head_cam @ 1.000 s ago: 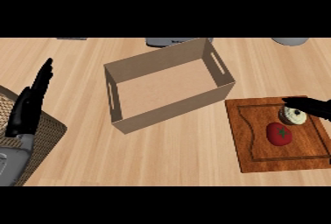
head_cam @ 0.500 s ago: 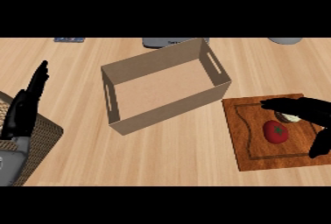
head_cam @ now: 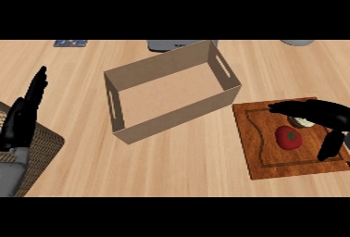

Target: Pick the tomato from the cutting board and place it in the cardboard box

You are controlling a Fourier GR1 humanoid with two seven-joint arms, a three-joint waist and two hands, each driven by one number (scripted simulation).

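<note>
Red and round, the tomato (head_cam: 289, 137) sits on the wooden cutting board (head_cam: 254, 152), right of the cardboard box (head_cam: 171, 90). The right hand (head_cam: 315, 112) hangs over it with fingers spread and thumb low, so it can close around it. The box stands open on the counter (head_cam: 171, 166), ready. The left hand (head_cam: 26, 109) rests open at the left edge.

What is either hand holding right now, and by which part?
Nothing. The right hand arches open above the tomato; the left hand rests open.
</note>
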